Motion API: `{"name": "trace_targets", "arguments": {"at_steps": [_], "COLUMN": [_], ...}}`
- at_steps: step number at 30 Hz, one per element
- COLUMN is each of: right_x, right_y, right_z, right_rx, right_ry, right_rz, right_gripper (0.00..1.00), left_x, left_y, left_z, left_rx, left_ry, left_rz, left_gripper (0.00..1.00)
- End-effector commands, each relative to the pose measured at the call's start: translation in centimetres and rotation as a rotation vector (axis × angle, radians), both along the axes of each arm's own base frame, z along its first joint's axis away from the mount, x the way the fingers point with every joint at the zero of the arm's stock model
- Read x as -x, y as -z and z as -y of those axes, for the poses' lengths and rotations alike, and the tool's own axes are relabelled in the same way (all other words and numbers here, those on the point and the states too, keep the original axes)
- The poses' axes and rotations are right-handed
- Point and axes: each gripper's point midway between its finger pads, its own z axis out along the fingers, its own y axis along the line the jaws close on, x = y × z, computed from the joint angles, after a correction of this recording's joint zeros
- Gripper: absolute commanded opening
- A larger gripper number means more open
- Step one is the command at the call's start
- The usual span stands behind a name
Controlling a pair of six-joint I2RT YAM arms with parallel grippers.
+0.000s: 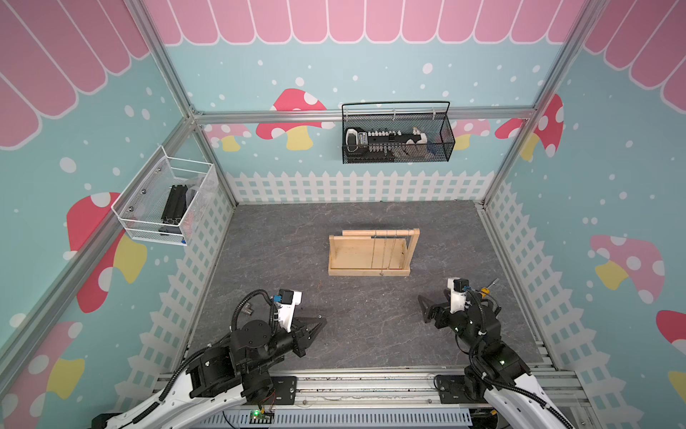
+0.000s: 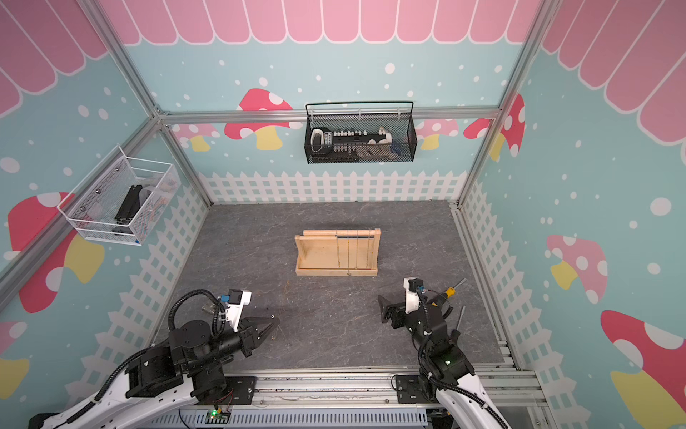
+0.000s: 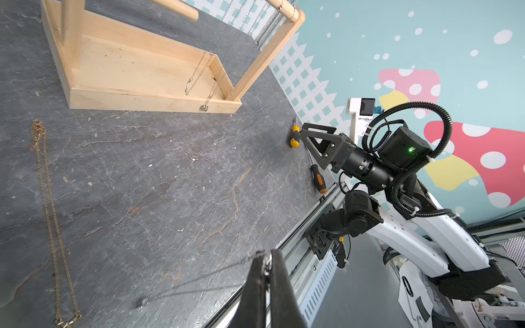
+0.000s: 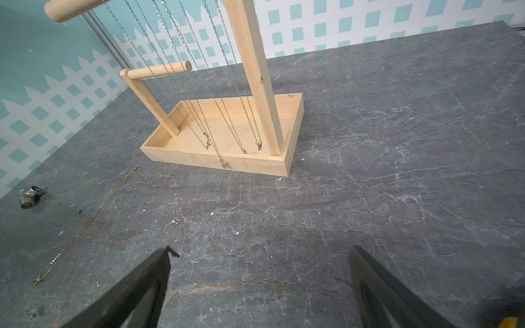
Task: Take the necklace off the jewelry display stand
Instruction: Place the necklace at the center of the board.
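Gold chain point(image 3: 48, 204) on tbl point(image 3: 170, 170) | L end effector point(image 3: 265, 257) clamps thin necklace point(image 3: 250, 257) | R end effector point(image 4: 262, 249) agape | screwdrivers point(image 3: 318, 179) beside R arm point(image 3: 426, 235)

The left arm point(image 1: 222, 366) reaches in low from the near edge, its wrist turned so the left hand point(image 1: 323, 321) points toward the middle of the surface. Its fingers are pressed together, and in the left wrist view a thin chain point(image 3: 238, 260) is pinched at their tips. The right arm point(image 1: 486, 356) is folded close to its base, its forearm angled inward. The right hand point(image 1: 427, 312) hovers above the surface with its fingers point(image 4: 159, 272) spread wide, gripping nothing.
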Motion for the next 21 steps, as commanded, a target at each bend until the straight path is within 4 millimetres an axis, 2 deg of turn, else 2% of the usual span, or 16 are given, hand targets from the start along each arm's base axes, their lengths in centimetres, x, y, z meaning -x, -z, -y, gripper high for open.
{"name": "trace_targets", "arguments": {"at_steps": [1, 7, 21], "right_x": [-0.1, -0.1, -0.1], "right_y": [0.0, 0.0, -0.1], "right_z": [-0.2, -0.1, -0.1], "right_rx": [-0.001, -0.002, -0.004], "right_ry": [-0.004, -0.002, 0.0], "right_rz": [0.009, 0.01, 0.011], "right_gripper": [0.99, 0.99, 0.99], "left_x": [0.0, -0.4, -1.3], "left_y": [1.2, 2.0, 2.0], "left_z": [-0.5, -0.7, -0.7], "left_rx": [-0.014, -0.046, -0.058], "left_ry": [-0.022, -0.042, -0.084], "left_rz": [-0.026, -0.024, -0.01], "left_gripper": [0.0, 0.0, 0.01]}}
